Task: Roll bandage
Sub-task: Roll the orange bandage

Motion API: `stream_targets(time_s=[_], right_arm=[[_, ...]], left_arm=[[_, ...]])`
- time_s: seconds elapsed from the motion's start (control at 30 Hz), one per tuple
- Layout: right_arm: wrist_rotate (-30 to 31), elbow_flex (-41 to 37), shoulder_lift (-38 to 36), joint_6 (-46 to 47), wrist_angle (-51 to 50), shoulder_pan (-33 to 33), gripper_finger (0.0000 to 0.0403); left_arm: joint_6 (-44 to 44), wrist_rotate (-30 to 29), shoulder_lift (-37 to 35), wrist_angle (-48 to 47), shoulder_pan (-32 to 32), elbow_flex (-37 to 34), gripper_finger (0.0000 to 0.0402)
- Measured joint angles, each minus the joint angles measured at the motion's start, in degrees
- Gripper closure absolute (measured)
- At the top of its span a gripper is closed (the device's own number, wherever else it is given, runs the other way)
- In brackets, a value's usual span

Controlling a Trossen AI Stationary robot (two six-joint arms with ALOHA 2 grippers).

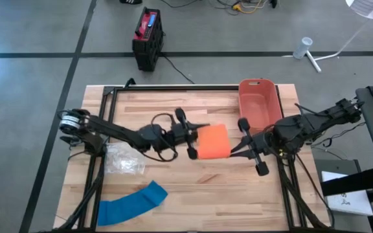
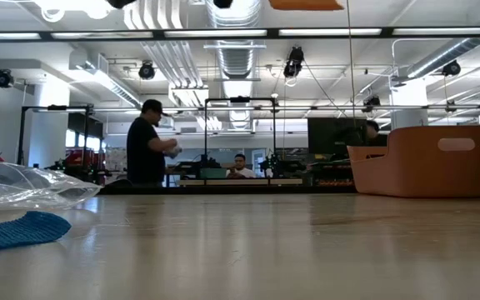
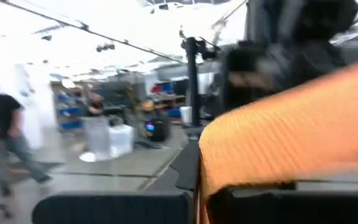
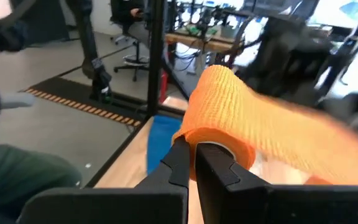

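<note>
An orange bandage (image 1: 213, 142) hangs in the air over the middle of the table, between my two grippers. Its rolled part (image 4: 219, 112) is at my right gripper (image 4: 194, 158), which is shut on it. A flat strip (image 4: 291, 134) runs from the roll to my left gripper (image 1: 193, 137), which is shut on the strip's other end. In the low view only the bandage's underside (image 2: 307, 4) shows, at the top edge. A blue bandage (image 1: 131, 204) lies flat near the table's front left. My left gripper pinches the free end of the orange strip (image 3: 207, 174) between its two fingers. It comes about level from the table's left. The strip runs away from it toward the other arm, clear of the table. My right gripper pinches the roll's end (image 4: 199, 140) between its two shut fingers, coming about level from the table's right. The roll is lifted clear of the table. The strip leaves its top toward the left arm.
A crumpled clear plastic bag (image 1: 123, 159) lies at the table's left, under the left arm. A red-orange bin (image 1: 259, 103) stands at the far right. People stand in the room beyond the table (image 2: 150, 142).
</note>
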Motion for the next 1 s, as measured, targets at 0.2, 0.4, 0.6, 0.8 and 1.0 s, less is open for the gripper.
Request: stream_targets(time_s=[0.2,0.4,0.6,0.8,1.0], right_arm=[[-0.15,-0.97,-0.02,0.89,-1.32,-0.04,0.0398],[-0.13,-4.1,0.0,-0.53,0.75,-0.04,0.0398],[-0.19,-5.22,1.95,-1.39,1.36,-0.07,0.0398],[-2.72,-5.22,6.57,-3.57,4.66,-0.04,0.0398],[-2.77,-5.25,7.1,-5.98,4.4,-0.07,0.0398]], left_arm=[[2.45,-0.18,-8.05,-7.87,3.06,0.0,0.0401],[5.25,0.12,-13.48,-13.77,3.56,0.0,0.0401],[7.73,2.68,-15.02,-17.17,3.47,3.1,0.0401],[7.83,3.44,-13.02,-29.54,3.46,11.43,0.0401],[7.45,8.24,-13.28,-35.03,3.31,16.79,0.0401]])
